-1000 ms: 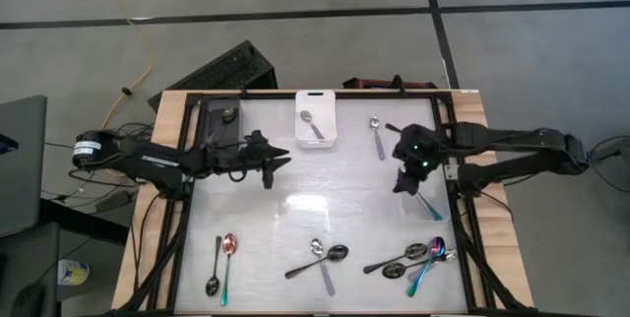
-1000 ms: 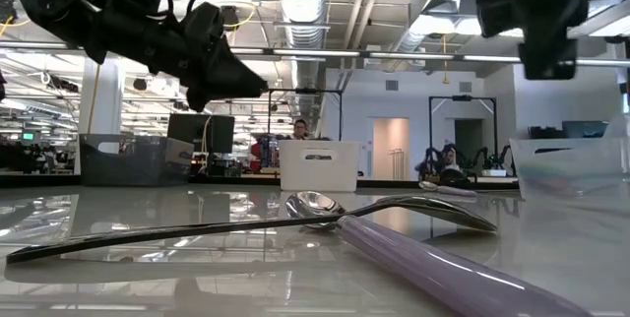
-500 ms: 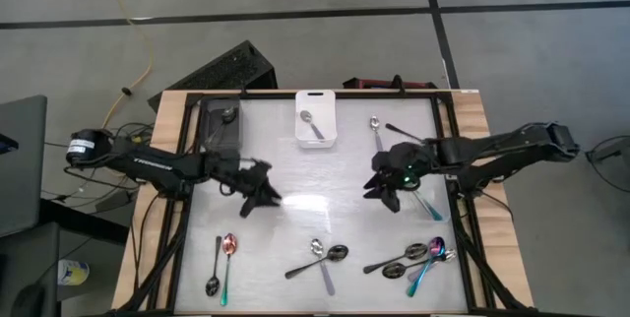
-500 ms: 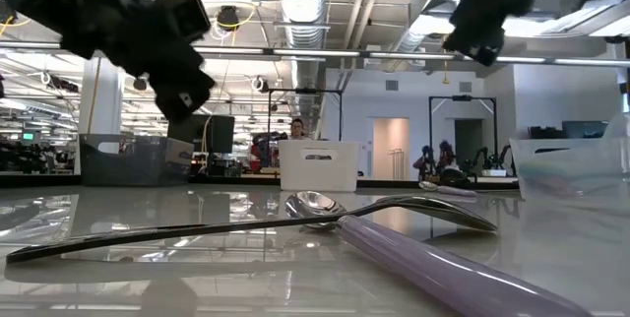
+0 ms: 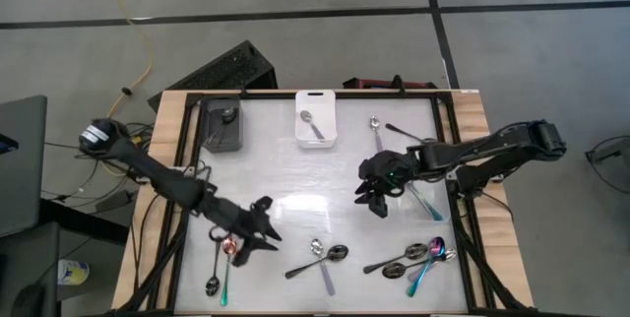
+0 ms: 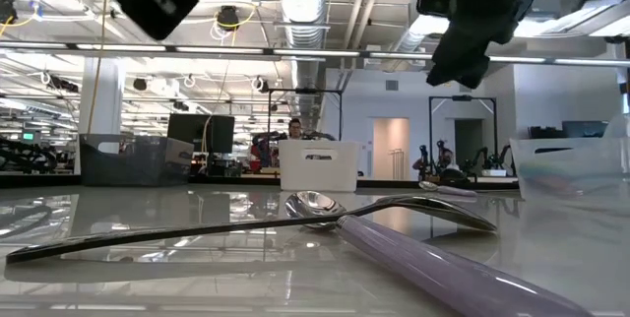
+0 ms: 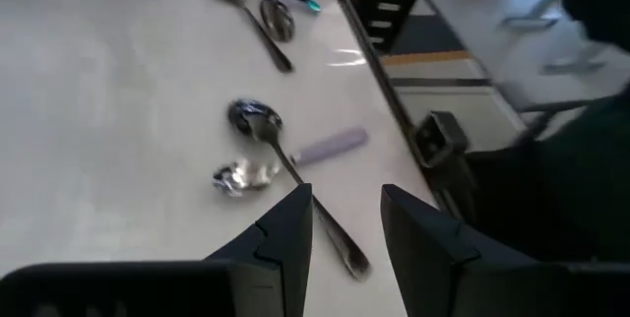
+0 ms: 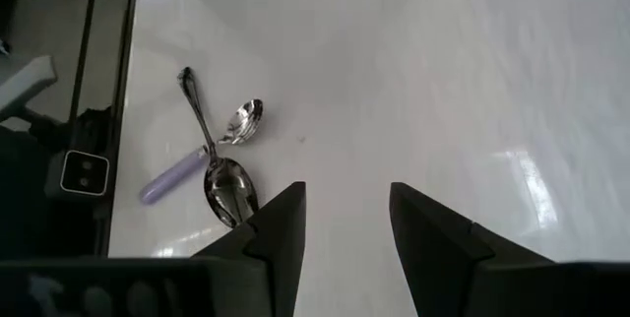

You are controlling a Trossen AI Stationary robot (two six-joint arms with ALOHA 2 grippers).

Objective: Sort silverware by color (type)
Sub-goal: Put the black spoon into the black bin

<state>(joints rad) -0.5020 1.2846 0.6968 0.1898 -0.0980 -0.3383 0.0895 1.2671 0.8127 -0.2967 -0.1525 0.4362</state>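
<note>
— Looking over the counter (image 5: 295, 199), we have the left gripper (image 5: 264, 230) well above the counter near the front-left rainbow spoon (image 5: 228, 248) and black spoon (image 5: 214, 283), fingers parted and holding nothing. The right gripper (image 5: 372, 197) hovers mid-counter, also parted and bare.

— We risk both arms converging on the crossed silver and black spoons (image 5: 325, 255) at the front; a nudge could scatter that pair, or the tangled heap (image 5: 418, 258) at front right.

— And the bins?

— Our white bin (image 5: 316, 120) holds one silver spoon (image 5: 311, 123); our dark bin (image 5: 223, 125) seems to hold one dark spoon (image 5: 225, 114).
</note>
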